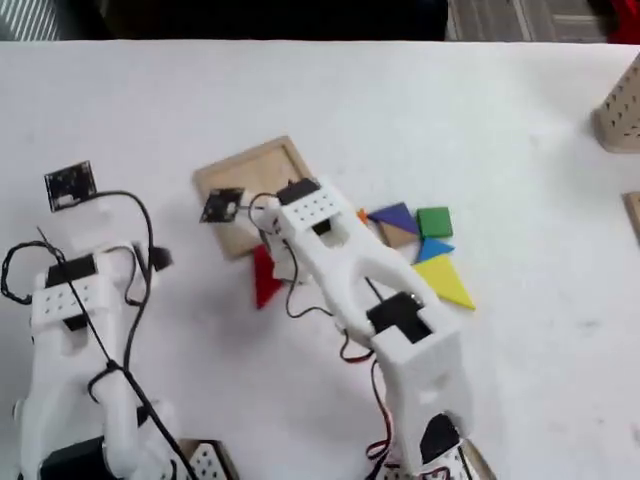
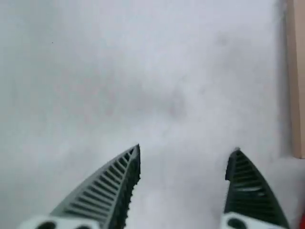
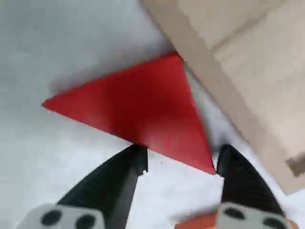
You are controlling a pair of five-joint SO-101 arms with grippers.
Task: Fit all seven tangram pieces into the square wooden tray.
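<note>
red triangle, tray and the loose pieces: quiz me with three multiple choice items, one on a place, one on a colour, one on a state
1. Where does the red triangle lie relative to the wooden tray?
A. inside it
B. flat on the table beside its rim
C. stacked on top of its rim

2. What colour is the square piece among the loose pieces?
A. green
B. pink
C. black

3. How do the fingers of the right gripper stand?
A. shut on the red triangle
B. shut on nothing
C. open

Answers:
1 B: the right wrist view shows it lying on the white table, outside the rim.
2 A: the high view shows a green square next to the blue triangle.
3 C: a wide gap shows between the fingers, at a corner of the triangle.
</note>
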